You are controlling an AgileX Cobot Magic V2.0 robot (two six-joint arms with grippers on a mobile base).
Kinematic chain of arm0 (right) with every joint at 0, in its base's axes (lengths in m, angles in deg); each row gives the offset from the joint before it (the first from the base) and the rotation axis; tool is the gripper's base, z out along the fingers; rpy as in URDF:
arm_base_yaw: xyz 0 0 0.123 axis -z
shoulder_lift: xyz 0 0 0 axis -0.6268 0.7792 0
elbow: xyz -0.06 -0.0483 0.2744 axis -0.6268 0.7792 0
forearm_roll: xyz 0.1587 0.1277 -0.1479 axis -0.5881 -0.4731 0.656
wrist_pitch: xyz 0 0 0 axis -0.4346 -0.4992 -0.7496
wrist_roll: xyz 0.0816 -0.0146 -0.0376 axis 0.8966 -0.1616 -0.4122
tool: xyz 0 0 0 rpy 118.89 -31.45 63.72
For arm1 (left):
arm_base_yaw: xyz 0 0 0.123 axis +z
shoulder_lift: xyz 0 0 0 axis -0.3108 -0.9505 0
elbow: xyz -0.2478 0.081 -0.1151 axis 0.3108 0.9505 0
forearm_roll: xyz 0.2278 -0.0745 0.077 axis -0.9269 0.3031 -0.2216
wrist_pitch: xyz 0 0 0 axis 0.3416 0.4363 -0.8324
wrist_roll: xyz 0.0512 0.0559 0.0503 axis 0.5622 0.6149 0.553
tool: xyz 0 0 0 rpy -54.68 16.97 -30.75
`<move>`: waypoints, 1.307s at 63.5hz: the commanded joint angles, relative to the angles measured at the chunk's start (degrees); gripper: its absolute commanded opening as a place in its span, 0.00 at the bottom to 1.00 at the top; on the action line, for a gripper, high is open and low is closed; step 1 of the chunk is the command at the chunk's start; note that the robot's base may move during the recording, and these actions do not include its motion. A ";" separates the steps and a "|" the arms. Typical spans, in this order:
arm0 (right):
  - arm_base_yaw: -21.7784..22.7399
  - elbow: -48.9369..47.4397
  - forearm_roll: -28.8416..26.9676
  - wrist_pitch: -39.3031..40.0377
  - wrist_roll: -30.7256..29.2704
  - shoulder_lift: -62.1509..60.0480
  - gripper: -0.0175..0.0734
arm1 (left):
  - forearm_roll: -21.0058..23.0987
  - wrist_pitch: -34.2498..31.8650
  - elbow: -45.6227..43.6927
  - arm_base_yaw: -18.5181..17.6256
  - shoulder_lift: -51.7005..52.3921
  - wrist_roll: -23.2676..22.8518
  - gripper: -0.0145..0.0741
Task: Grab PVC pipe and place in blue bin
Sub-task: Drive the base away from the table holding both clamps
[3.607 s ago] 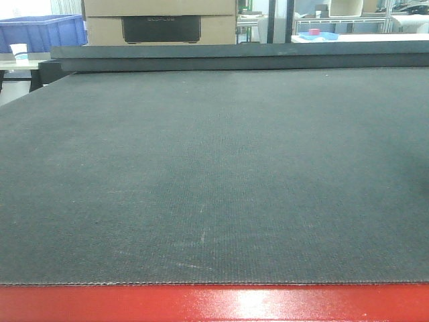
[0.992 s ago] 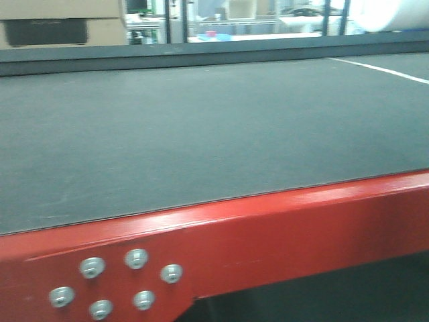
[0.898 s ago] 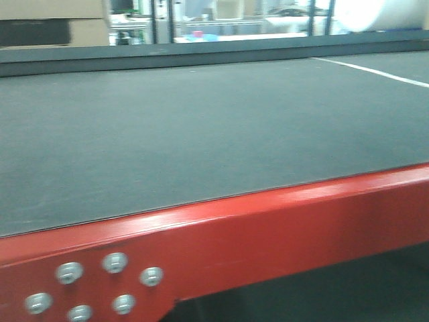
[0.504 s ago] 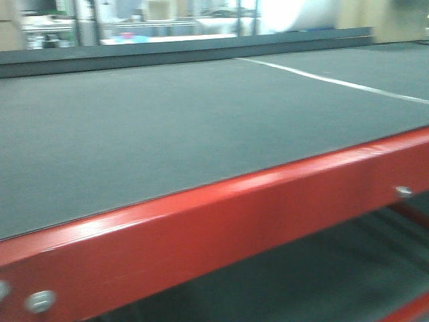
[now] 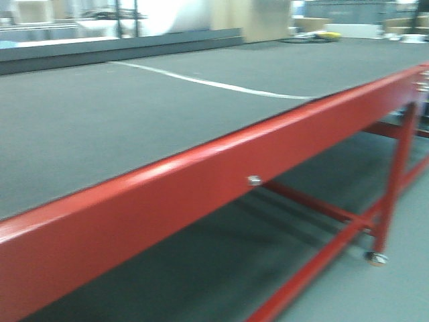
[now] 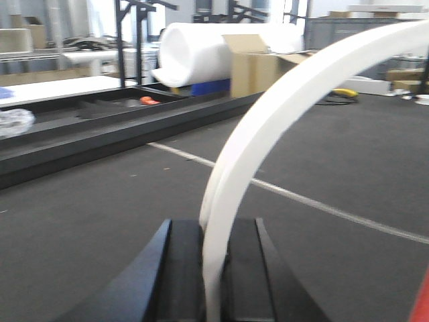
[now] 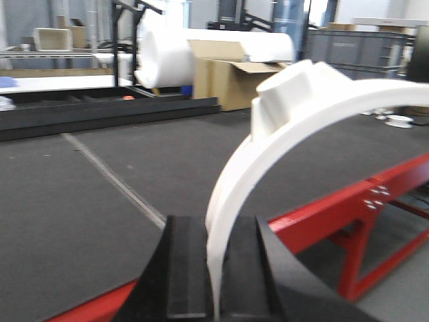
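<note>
Matte black left hand (image 6: 213, 231), right hand (image 7: 213, 228); flat slab fingers (image 6: 182, 268), bevelled outer edges.

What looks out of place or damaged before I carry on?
Nothing looks spilled or broken. One oddity: both arms are loaded. The left gripper clamps a PVC pipe, and the right gripper clamps a second white arc with a raised block. The front view is blurred.

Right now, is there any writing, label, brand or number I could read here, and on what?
None can be read. The cardboard box, the grey crates and the white PVC pipe show no legible print; the far background is too blurred to tell.
</note>
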 commanded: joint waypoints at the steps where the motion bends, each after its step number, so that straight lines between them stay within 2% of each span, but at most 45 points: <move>1: 0.08 -0.03 0.40 1.45 -0.35 -0.33 0.02 | -0.09 -1.82 -0.12 0.23 0.34 -0.02 0.04; 83: 0.08 -0.03 0.40 1.45 -0.35 -0.33 0.02 | -0.09 -1.82 -0.12 0.23 0.34 -0.02 0.04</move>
